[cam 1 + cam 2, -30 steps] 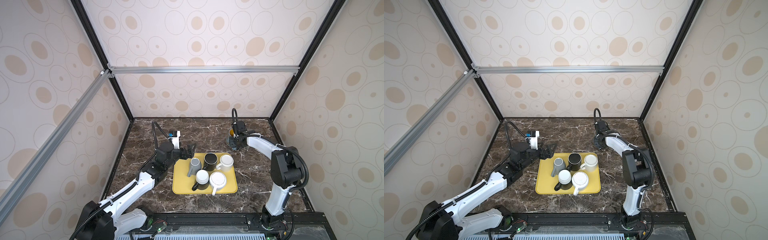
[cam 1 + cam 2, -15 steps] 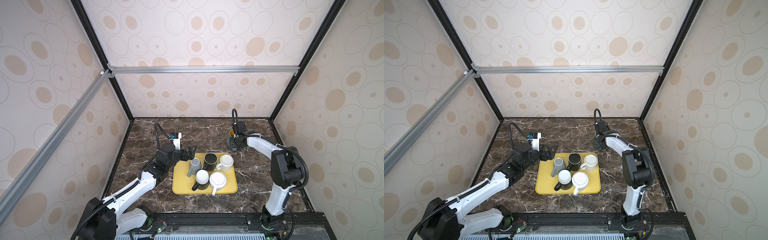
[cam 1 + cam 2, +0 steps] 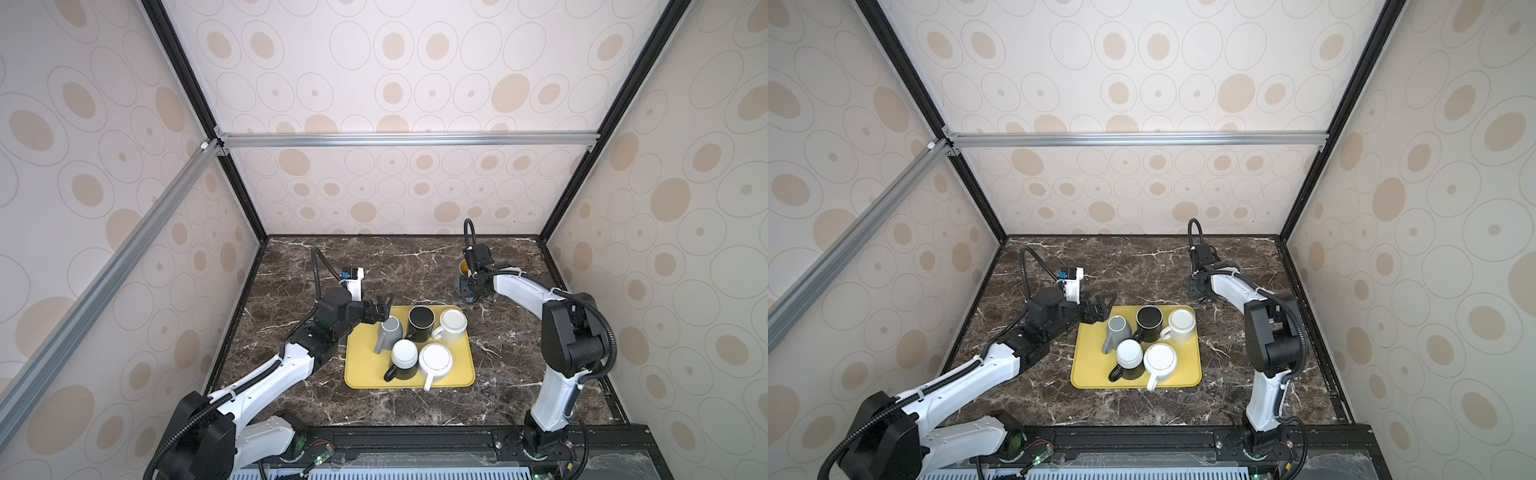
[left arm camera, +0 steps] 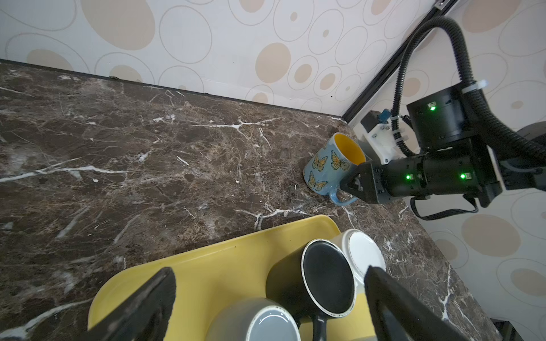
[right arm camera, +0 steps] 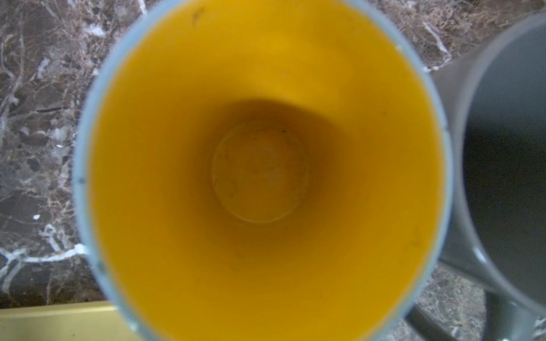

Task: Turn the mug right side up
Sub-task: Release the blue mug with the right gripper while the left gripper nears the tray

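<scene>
A blue butterfly mug (image 4: 331, 168) with a yellow inside (image 5: 260, 165) stands right side up on the marble at the back right, seen in a top view as the butterfly mug (image 3: 463, 266). My right gripper (image 3: 469, 293) (image 4: 353, 186) is shut on its handle. On the yellow tray (image 3: 361, 370) stand several upside-down mugs: grey (image 3: 388, 332), black (image 3: 420, 320), cream (image 3: 452, 324), black with a white base (image 3: 404, 357), and white (image 3: 434, 361). My left gripper (image 3: 384, 305) (image 3: 1102, 305) (image 4: 270, 274) is open high over the tray's back-left corner, holding nothing, with the grey mug (image 4: 260, 321) and black mug (image 4: 325, 277) in front of its fingers.
A second grey mug (image 5: 502, 147) stands open side up right beside the butterfly mug. The enclosure's back wall and right corner post (image 3: 552, 224) are close behind the right arm. Bare marble (image 3: 374, 266) lies between the two arms.
My left gripper has edged slightly toward the grey mug on the tray. The right arm and the butterfly mug have not moved.
</scene>
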Robot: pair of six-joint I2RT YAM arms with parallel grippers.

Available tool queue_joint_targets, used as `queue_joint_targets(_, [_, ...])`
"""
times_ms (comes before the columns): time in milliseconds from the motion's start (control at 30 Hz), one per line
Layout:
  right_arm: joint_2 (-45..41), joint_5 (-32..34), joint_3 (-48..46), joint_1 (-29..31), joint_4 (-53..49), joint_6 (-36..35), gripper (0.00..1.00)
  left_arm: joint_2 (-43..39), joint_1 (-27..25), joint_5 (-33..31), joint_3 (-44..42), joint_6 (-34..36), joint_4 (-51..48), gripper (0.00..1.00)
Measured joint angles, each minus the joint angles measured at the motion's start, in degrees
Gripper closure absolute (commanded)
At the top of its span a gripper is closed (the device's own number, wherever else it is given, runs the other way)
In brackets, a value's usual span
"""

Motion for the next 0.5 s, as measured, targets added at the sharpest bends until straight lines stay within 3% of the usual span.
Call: queue_joint_targets(500, [0.0,0.1,0.0,0.0,0.0,0.1,0.79,0.5,0.0,-0.1,-0.3,0.0,0.1,0.0])
